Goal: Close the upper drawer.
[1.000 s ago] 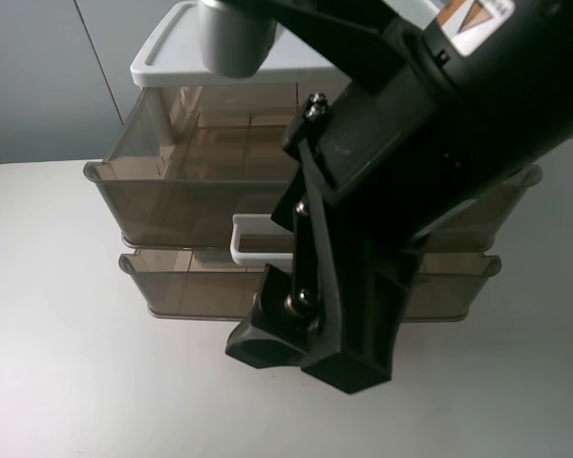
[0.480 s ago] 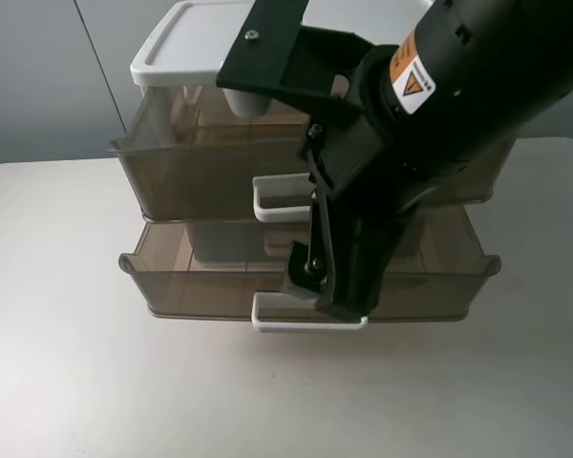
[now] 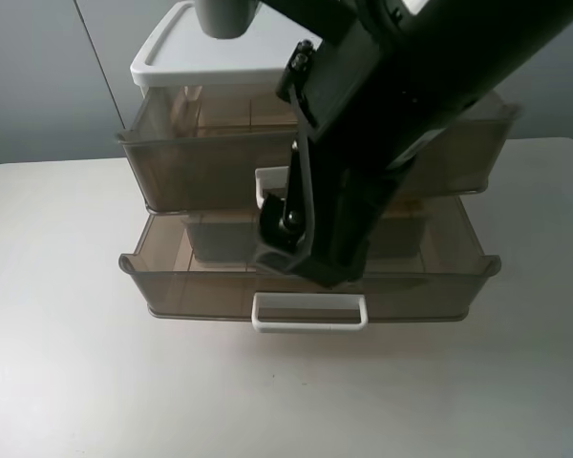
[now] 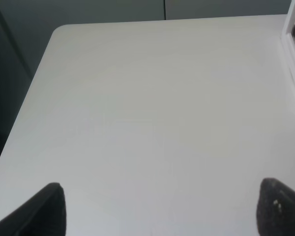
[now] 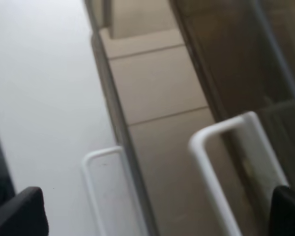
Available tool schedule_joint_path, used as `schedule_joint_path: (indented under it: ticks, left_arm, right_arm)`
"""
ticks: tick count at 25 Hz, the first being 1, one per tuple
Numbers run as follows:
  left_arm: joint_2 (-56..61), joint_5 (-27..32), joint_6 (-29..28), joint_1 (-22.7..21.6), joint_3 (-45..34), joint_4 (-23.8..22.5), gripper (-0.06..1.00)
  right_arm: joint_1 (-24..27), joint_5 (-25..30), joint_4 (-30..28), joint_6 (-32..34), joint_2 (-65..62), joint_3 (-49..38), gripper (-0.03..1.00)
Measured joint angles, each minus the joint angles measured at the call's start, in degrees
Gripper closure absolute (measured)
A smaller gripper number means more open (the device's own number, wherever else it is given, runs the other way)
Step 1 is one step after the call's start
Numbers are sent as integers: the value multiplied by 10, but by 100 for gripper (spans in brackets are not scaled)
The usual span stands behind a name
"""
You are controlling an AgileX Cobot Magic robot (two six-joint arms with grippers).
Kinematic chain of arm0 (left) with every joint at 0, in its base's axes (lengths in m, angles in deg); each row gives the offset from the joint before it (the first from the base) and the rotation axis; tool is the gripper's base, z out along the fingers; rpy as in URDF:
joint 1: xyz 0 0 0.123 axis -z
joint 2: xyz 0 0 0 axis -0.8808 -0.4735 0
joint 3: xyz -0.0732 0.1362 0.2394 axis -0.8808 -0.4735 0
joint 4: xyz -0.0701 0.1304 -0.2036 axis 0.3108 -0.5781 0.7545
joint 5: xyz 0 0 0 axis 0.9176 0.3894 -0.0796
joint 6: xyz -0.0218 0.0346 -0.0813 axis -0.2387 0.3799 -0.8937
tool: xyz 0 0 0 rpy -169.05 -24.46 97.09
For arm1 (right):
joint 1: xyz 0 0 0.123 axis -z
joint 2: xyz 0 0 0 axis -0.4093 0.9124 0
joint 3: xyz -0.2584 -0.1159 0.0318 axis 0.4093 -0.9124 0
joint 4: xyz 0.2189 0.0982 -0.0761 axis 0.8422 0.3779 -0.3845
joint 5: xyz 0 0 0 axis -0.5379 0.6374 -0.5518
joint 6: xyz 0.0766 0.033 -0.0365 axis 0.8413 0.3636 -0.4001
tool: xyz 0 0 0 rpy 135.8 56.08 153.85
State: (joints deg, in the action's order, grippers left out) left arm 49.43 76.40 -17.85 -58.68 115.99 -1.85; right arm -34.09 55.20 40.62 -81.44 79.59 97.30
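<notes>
Right end effector near upper drawer

A matte white surface with rounded corners fills the foreground, evenly lit, with only soft, faint shadows. Behind it stands a plain grey-blue wall of flat panels, split by a thin dark seam. The left wrist view shows a dark strip beyond the surface's side edge.
</notes>
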Motion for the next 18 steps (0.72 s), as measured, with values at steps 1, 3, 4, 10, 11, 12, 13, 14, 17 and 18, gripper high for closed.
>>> schedule_joint_path:
  ticks: [1,3,4,10,11,12,13,14,17,18]
  left_arm:
    - [0,0,0,0,0,0,20]
    - [0,0,0,0,0,0,20]
    - [0,0,0,0,0,0,20]
    - [0,0,0,0,0,0,20]
    - [0,0,0,0,0,0,20]
    - [0,0,0,0,0,0,20]
    - [0,0,0,0,0,0,20]
    - [0,0,0,0,0,0,20]
    - [0,0,0,0,0,0,20]
    - [0,0,1,0,0,0,20]
  right_arm:
    - [0,12,27,-9,0,0,29]
    - [0,33,59,-24,3,0,29]
    - [0,38,68,-27,6,0,29]
    - [0,65,57,-38,50,0,29]
    - [0,65,46,-41,59,0,29]
    - [0,65,36,-41,68,0,29]
    - [0,65,26,-41,76,0,29]
    - [0,62,12,-42,81,0,29]
    - [0,42,-23,-42,88,-1,29]
    - [0,32,-39,-40,89,-1,29]
